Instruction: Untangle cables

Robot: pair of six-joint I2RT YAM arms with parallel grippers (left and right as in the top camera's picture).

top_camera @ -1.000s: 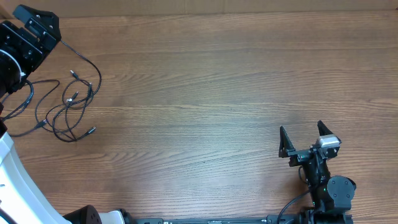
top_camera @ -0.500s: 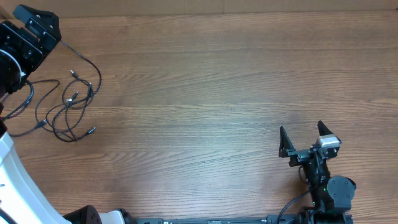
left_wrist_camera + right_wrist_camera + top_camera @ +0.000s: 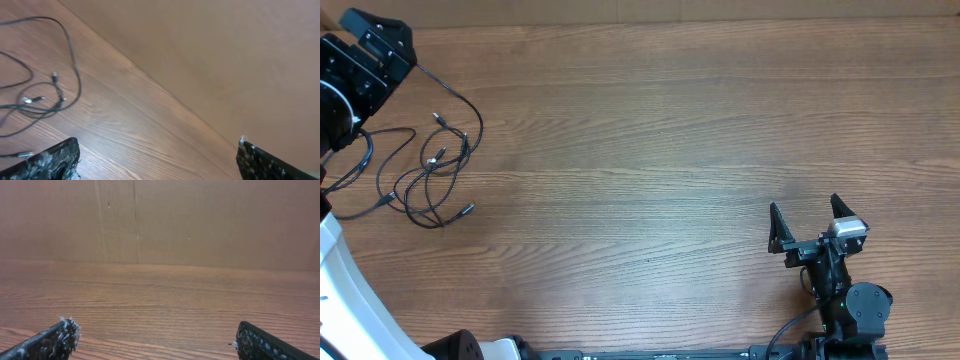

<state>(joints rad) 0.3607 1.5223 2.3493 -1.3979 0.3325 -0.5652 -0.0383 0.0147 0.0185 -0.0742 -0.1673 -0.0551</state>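
The cables (image 3: pixel 432 165) lie as a loose tangle of thin black cords with small plug tips on the wooden table (image 3: pixel 650 150) at the far left. In the left wrist view the cables (image 3: pixel 59 87) loop at the upper left, beyond the fingers. My left gripper (image 3: pixel 380 45) hovers at the table's back left corner, just beyond the tangle, open and holding nothing (image 3: pixel 160 160). My right gripper (image 3: pixel 806 208) stands open near the front right, far from the cables; only bare wood shows between its fingers (image 3: pixel 157 335).
A brown cardboard wall (image 3: pixel 150 220) runs along the table's far edge, also seen close ahead in the left wrist view (image 3: pixel 225 60). The left arm's white body (image 3: pixel 345 290) fills the front left corner. The right arm's base (image 3: pixel 850 310) sits at the front edge.
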